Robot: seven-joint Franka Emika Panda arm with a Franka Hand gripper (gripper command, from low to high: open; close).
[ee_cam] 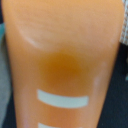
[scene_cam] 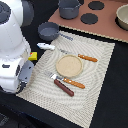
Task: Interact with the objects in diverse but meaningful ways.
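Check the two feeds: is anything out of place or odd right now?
Yes: the wrist view is almost wholly filled by a blurred orange object with white stripes, very close to the lens. On the placemat, the tan plate and cutlery look orderly; nothing spilled.

Plate (scene_cam: 69, 64) on mat (scene_cam: 100, 90), between cutlery (scene_cam: 88, 58).

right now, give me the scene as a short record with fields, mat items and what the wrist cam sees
mat: striped placemat
centre of mat: tan plate
beside plate: orange-handled cutlery, second orange-handled piece
near edge: brown-handled utensil
off mat: small grey pan, white utensil, yellow box
wrist view: filled by orange bread loaf, very close
gripper: not visible, state cannot be told
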